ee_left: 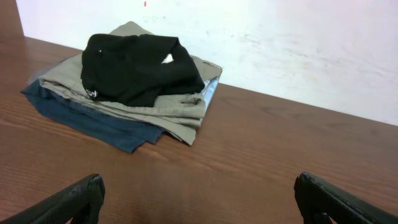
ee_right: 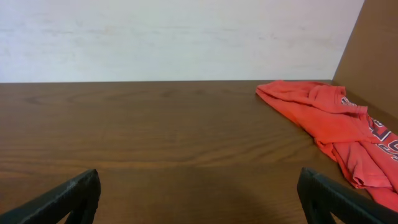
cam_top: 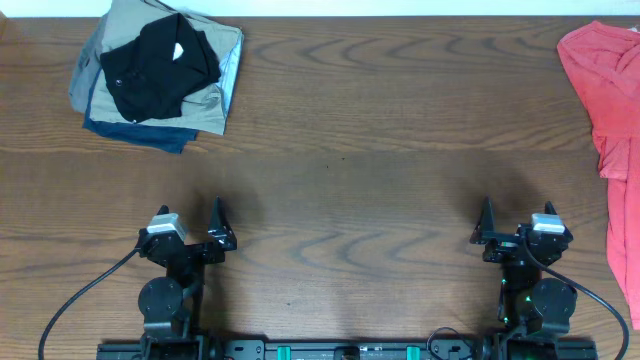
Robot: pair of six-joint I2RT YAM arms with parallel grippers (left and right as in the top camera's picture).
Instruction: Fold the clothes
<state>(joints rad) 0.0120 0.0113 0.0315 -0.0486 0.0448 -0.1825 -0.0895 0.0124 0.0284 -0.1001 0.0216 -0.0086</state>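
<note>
Bench (cam_top: 340,150): dark brown wood grain, matte. White scuffed wall (ee_left: 280,50) behind it; brown side panel (ee_right: 373,43) at 3 o'clock in R wrist view. Black tee (cam_top: 158,62) lies crumpled atop a pile (cam_top: 215,105) of tan & blue garments at 10 o'clock overhead, white tag (cam_top: 178,52) showing. Red shirt (cam_top: 610,100) lies rumpled at 2 o'clock by the bench edge. L arm (cam_top: 170,270) at 7, R arm (cam_top: 530,270) at 5. L jaws & R jaws both spread wide, nothing betw. them, well apart from all cloth.
</note>
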